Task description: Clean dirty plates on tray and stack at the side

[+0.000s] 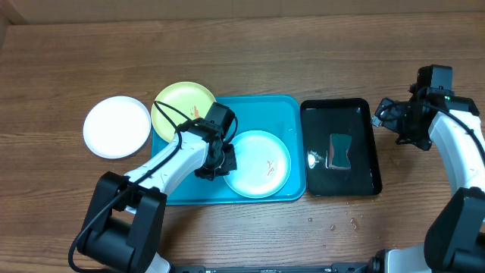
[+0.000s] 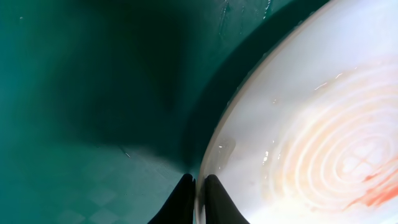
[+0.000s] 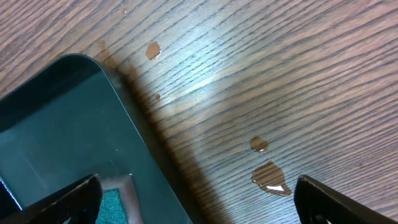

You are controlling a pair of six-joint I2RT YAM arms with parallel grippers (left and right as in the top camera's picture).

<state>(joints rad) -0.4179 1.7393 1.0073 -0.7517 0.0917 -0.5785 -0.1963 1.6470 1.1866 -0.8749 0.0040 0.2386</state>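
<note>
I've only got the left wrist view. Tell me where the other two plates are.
Observer: The white plate lies on the table, left of the tray and off it.
Operator: Now the green one.
Observer: The green plate sits over the tray's far left corner, with its edge past the rim.
Operator: Report the right pincer.
Observer: The right pincer hangs open over the table, just right of the black tray.
</note>
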